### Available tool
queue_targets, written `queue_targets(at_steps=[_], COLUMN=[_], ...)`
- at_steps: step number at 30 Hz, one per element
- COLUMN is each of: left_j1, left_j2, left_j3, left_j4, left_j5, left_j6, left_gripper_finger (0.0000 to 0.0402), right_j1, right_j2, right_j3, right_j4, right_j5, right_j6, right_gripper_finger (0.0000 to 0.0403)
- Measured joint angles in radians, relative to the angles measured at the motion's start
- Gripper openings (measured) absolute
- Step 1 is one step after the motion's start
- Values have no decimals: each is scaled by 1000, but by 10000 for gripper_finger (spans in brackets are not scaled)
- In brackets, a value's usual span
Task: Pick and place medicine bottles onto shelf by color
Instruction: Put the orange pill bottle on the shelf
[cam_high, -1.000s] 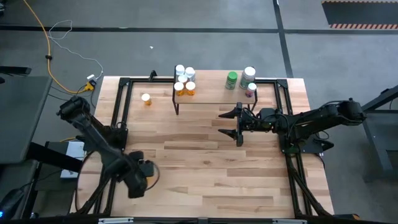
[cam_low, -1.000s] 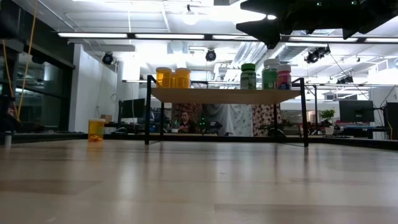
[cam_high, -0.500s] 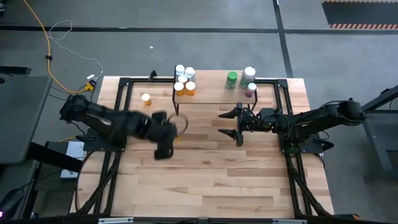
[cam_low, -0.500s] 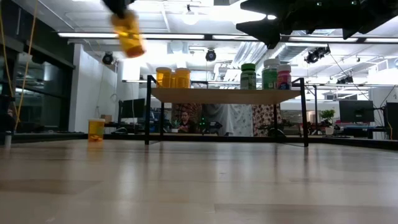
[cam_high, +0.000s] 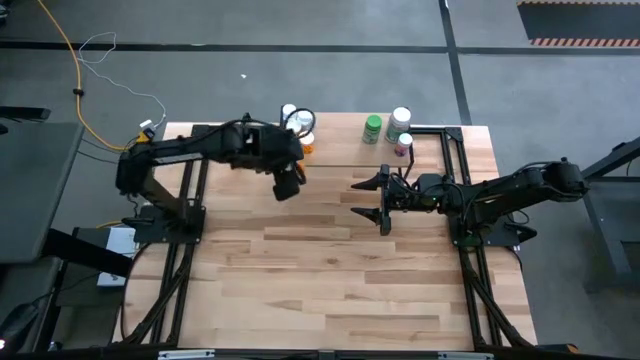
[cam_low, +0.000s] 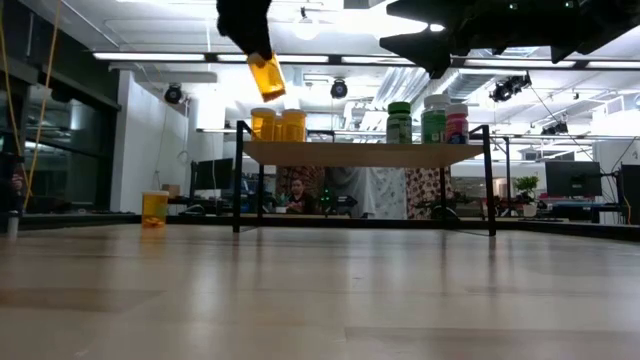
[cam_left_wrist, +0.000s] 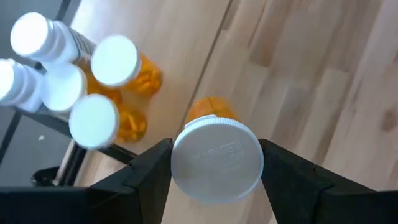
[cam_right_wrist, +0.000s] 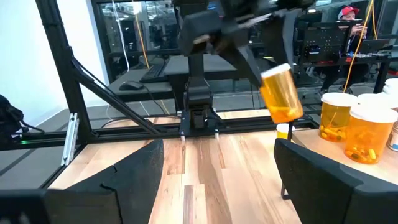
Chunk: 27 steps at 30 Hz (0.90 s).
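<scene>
Carrying orange bottle (cam_left_wrist: 214, 158) clamped between left gripper (cam_left_wrist: 216, 163) fingers by cap — held high to clear shelf (cam_low: 365, 153) edge, near orange group (cam_left_wrist: 93, 93). Right gripper (cam_high: 377, 200) waits, spread empty.

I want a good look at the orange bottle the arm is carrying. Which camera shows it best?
The right wrist view: the orange bottle hangs tilted, in full side profile. The left wrist view shows mostly its white cap in the left claw; the low view shows it small; the high view hides it.
</scene>
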Motion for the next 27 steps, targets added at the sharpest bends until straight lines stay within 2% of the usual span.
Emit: queue_targets(at_steps=[7,11,15,23,27], left_j1=[38,56,84,181,218], left_j2=[196,271,284,287,295], left_j3=[191,261,276,276,276], left_j4=[-130,-167,-170,-180,-177], left_j5=[-38,-50,-28,117,138], left_j6=[52,85,103,82,65], left_gripper_finger=[209,209,209,209,209], right_j1=[0,0,0,0,0], right_j2=[0,0,0,0,0], right_j3=[0,0,0,0,0], right_j4=[-5,-8,-18,-31,-31], right_j5=[7,7,7,7,7], right_j6=[0,0,0,1,1], right_gripper_finger=[296,296,296,296,296])
